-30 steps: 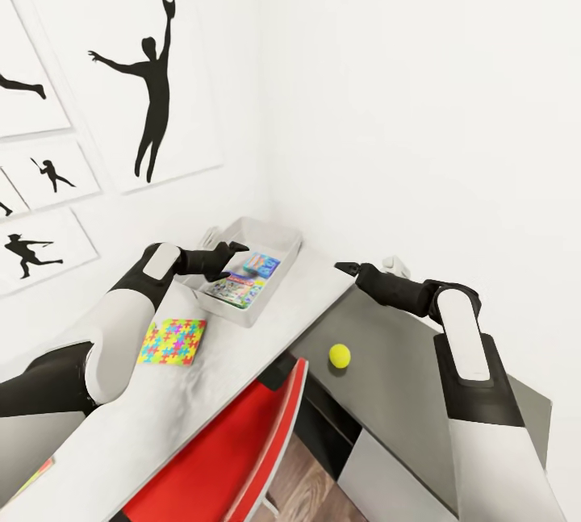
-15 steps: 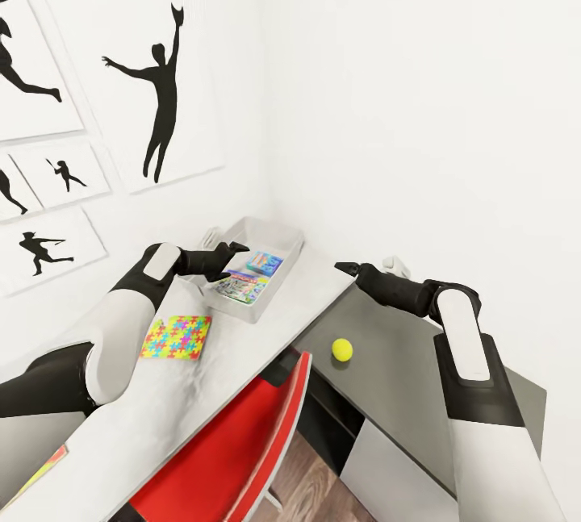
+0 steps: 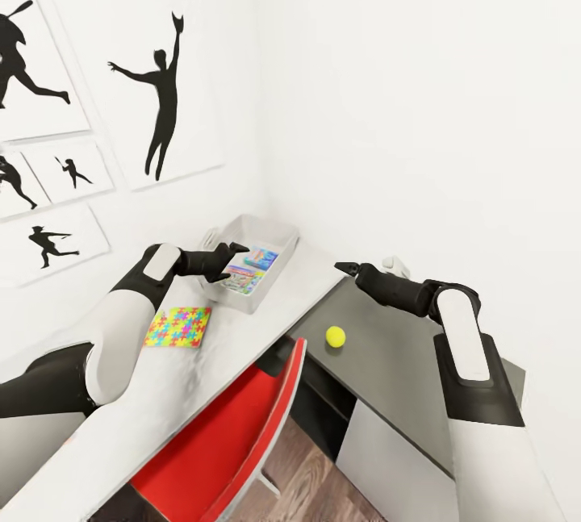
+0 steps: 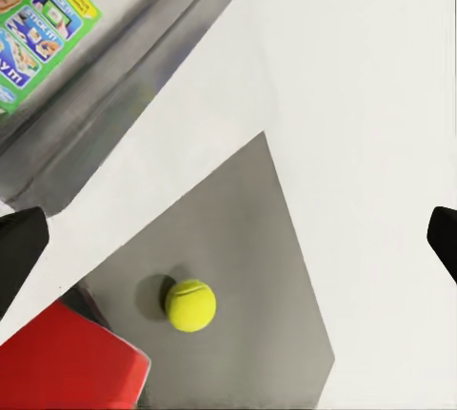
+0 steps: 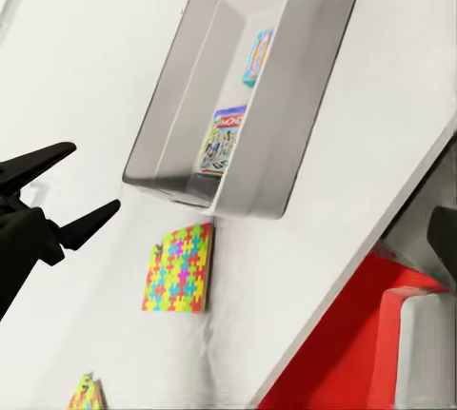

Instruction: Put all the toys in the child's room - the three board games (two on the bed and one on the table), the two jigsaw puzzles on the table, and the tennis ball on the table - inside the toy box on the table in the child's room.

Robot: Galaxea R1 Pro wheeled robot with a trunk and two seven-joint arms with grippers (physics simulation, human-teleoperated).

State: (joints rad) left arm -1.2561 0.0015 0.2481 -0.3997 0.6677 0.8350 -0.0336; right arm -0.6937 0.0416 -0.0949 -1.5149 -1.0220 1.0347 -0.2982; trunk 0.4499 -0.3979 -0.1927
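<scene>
The pale toy box (image 3: 271,229) stands on the white table (image 3: 242,344) in the corner. Two board games lie inside it, a small blue one (image 3: 260,256) and a green-edged one (image 3: 240,280). My left gripper (image 3: 230,262) hovers open over the box's near-left wall. One jigsaw puzzle (image 3: 179,326) lies flat beside my left forearm, and an edge of another jigsaw puzzle (image 5: 84,391) shows farther along the table. The tennis ball (image 3: 336,336) rests on the lower dark section, below my open, empty right gripper (image 3: 343,268). The bed is out of view.
A red chair (image 3: 234,441) is tucked under the table by the corner joint. White walls close in behind and to the right, with black silhouette pictures (image 3: 161,94) on the left wall. The dark grey desk section (image 3: 403,369) runs under my right arm.
The whole view has shifted, so the camera moved; the box, puzzle and ball now look slightly smaller and farther. Both arms hold the same pose and both grippers stay open.
</scene>
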